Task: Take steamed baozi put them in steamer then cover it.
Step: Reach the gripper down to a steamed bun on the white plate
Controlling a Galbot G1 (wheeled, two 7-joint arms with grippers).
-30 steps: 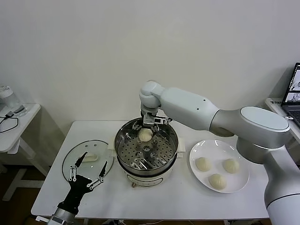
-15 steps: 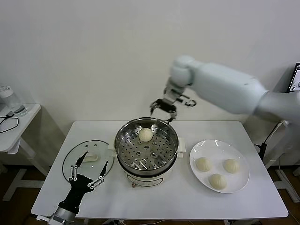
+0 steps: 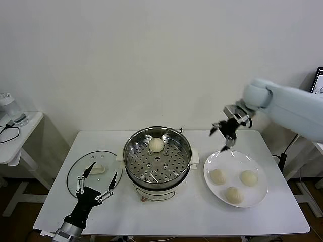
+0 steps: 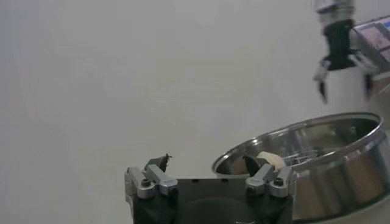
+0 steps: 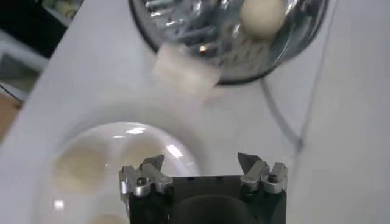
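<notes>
Stainless-steel steamer (image 3: 158, 159) stands at the centre of the white worktop (image 3: 192, 212), with one baozi (image 3: 157, 144) on its perforated tray toward the back. Three further baozi (image 3: 233, 194) lie on the white plate (image 3: 214, 160) at the right of the frame. The right gripper (image 3: 225, 132) hangs in the air above the plate's far edge, jaws spread and empty, clear of the buns below. The left gripper (image 3: 96, 186) sits at the lower left, jaws spread, just in front of the glass cover (image 3: 81, 164), which lies flat on the worktop left of the steamer.
</notes>
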